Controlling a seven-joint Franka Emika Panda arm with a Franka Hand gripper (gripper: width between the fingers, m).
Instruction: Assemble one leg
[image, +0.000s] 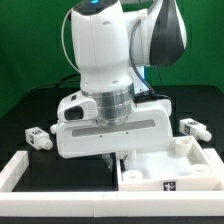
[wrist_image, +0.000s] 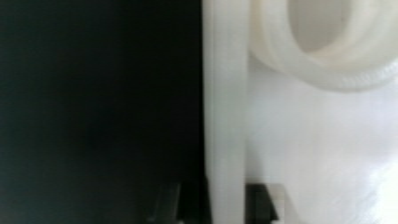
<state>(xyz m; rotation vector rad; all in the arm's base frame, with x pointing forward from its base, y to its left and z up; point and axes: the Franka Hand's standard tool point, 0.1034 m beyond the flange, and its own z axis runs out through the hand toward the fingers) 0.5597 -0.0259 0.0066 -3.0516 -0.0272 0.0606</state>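
Two legs show in the exterior view: one stubby white tagged leg (image: 38, 136) lies on the table at that view's left, another leg (image: 193, 127) at its right. The large white square panel (image: 175, 172) with a round corner socket (image: 182, 147) lies under the arm. My gripper (image: 114, 160) is down at the panel's edge, far from both legs. In the wrist view my gripper (wrist_image: 217, 203) has a dark fingertip (wrist_image: 173, 203) on each side of the panel's edge (wrist_image: 221, 120), pressed against it. A socket ring (wrist_image: 329, 55) shows beside it. No leg is in the wrist view.
A white raised bar (image: 18, 168) runs along the table's front at the exterior view's left. The black table (image: 30, 110) lies beneath, with a green backdrop behind. The arm's body hides the middle of the table.
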